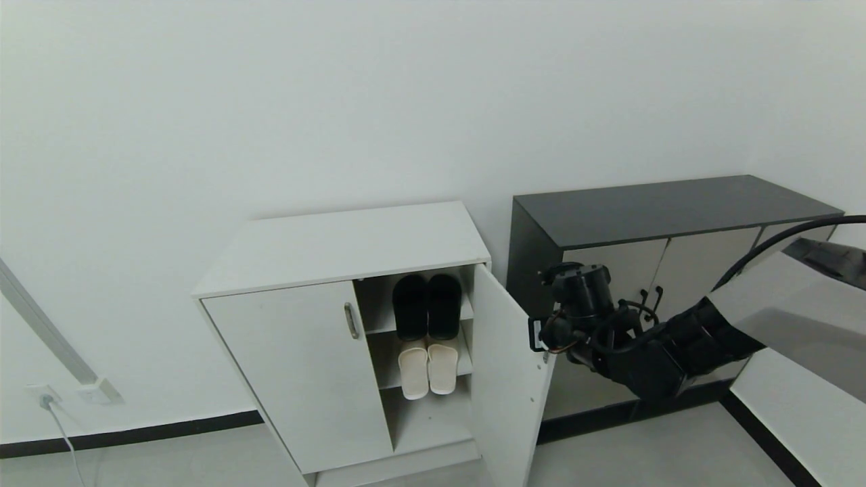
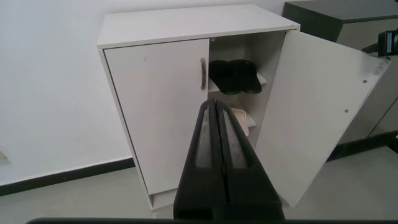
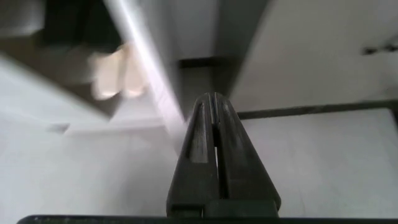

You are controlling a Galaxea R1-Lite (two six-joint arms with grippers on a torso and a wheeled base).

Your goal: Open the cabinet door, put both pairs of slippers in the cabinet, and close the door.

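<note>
The white cabinet (image 1: 345, 247) stands against the wall with its right door (image 1: 504, 379) swung open and its left door (image 1: 298, 372) closed. A black pair of slippers (image 1: 427, 306) sits on the upper shelf and a cream pair of slippers (image 1: 427, 367) on the shelf below. My right gripper (image 1: 538, 336) is at the outer face of the open door, near its free edge. Its wrist view shows the right gripper (image 3: 214, 99) shut and empty, the door edge (image 3: 152, 81) just ahead. My left gripper (image 2: 216, 107) is shut and empty, in front of the cabinet and apart from it.
A dark-topped sideboard (image 1: 663, 210) stands right of the cabinet, close behind the open door. A white wall (image 1: 798, 406) runs along the right. A wall socket with a cable (image 1: 44, 398) is low on the left. Bare floor (image 1: 643, 453) lies in front.
</note>
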